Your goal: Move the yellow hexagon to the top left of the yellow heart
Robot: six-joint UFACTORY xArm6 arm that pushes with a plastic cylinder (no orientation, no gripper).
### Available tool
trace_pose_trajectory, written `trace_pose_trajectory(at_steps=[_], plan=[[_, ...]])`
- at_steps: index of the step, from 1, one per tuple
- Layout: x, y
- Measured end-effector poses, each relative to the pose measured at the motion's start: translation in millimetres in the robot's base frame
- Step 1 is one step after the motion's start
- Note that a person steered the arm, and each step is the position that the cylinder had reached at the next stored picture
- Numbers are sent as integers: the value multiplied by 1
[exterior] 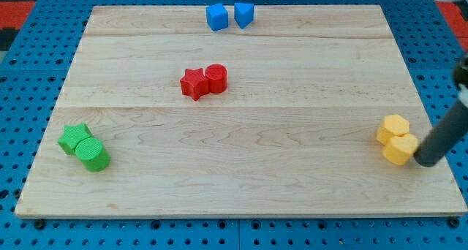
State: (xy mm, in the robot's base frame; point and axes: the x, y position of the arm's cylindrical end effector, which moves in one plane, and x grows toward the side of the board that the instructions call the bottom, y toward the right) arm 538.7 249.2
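The yellow hexagon (393,127) sits near the board's right edge, touching the yellow heart (400,149) just below it. The hexagon is slightly up and left of the heart. My tip (425,161) is at the end of the dark rod that comes in from the view's right. It rests against the heart's lower right side.
Two blue blocks (217,17) (243,14) stand at the top centre. A red star (194,83) touches a red cylinder (216,78) in the middle. A green star (74,138) touches a green cylinder (93,155) at the lower left. The wooden board (241,184) lies on a blue pegboard.
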Motion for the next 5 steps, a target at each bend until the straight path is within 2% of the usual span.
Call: trace_pose_trajectory(at_steps=[1, 3, 4, 5], plan=[[-20, -42], [-6, 57], [-37, 58], [-42, 20]])
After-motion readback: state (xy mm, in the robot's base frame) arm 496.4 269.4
